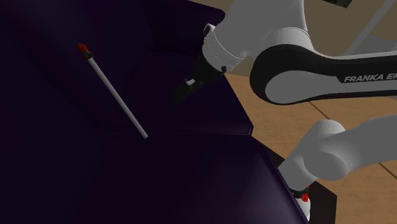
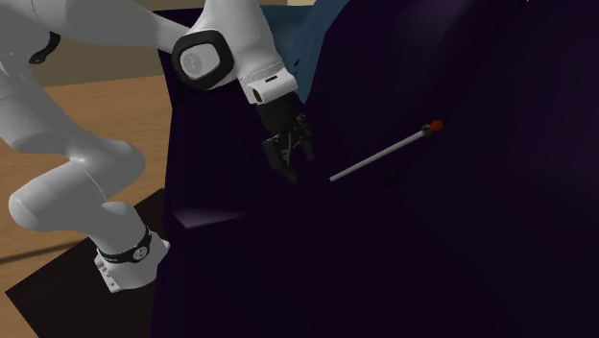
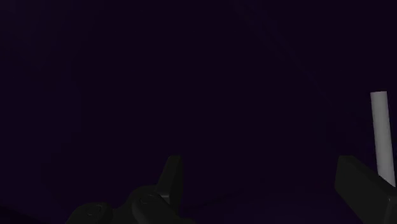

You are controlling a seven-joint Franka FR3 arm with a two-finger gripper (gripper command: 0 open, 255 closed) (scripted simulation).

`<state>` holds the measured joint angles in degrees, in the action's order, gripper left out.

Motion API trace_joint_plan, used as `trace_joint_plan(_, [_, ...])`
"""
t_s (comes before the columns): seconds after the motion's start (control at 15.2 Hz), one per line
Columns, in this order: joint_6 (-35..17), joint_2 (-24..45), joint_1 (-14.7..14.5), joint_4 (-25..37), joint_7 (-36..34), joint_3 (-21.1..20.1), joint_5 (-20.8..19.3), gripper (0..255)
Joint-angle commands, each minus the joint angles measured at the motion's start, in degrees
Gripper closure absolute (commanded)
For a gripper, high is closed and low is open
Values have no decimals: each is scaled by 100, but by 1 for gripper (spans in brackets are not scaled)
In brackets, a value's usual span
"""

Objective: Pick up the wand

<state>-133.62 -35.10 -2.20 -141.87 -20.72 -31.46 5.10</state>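
- The wand (image 1: 114, 89) lay flat on a dark purple upholstered surface (image 1: 191, 172), untouched. It was a thin pale grey rod with a small red tip (image 1: 82, 48) at one end.
- The gripper (image 1: 180, 94) hung near the wand's plain end, the end away from the red tip. It was clearly apart from the wand and appeared to be a little above the surface the wand lay on.
- In the second exterior view the gripper (image 2: 298, 161) pointed down just beside the wand's (image 2: 384, 154) plain end. The red tip (image 2: 437, 125) lay at the wand's far end from the gripper.
- The jaws stood wide apart with nothing between them.
- In the wrist view the gripper (image 3: 264, 178) looked onto bare purple. The wand (image 3: 380, 133) showed as a pale bar past the outer side of one finger (image 3: 362, 184), not in the gap.
- Judged from this, the step in hand was the approach. The grasp had not begun and the task was at an early stage.
- The next move would call for shifting the gripper sideways toward the wand until the shaft lay between the fingers.
- The jaws would need to sit across the shaft rather than along it, which might take a turn of the wrist.
- The gripper would then need to come down low, since so thin a rod lying flat leaves little to catch, and close on the shaft before lifting.
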Motion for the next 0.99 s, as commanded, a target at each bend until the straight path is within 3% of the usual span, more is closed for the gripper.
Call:
trace_joint_plan(0.0, [-365, 240, 161, 112, -379, -428, -178, 0])
trace_joint_plan(0.33, [-1103, 896, 976, 567, -1449, -1696, -986, 0])
trace_joint_plan(0.59, [-1470, 1389, 2152, 1104, -2525, -3123, -2000, 0])
trace_joint_plan(0.92, [-1747, 1479, 2578, 988, -2839, -3589, -2257, 0])
